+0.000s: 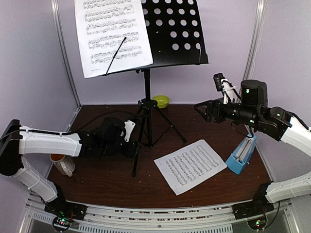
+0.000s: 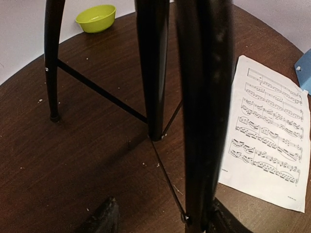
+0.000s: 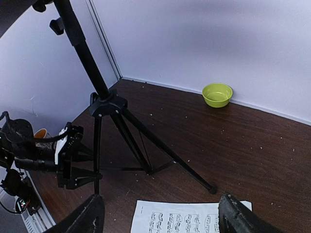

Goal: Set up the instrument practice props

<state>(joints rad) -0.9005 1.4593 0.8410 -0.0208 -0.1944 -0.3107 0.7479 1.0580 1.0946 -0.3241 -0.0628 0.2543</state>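
While left tool point(image 2: 163, 221) gapes around music stand point(image 2: 201, 121) leg, sheet-music page point(image 2: 267, 141) just beside

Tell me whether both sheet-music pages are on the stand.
No, one page sits on the desk; the other page lies on the table.

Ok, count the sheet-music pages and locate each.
2. One page is on the music stand's desk; the other page lies on the table near the metronome. Stacked pages could be hidden.
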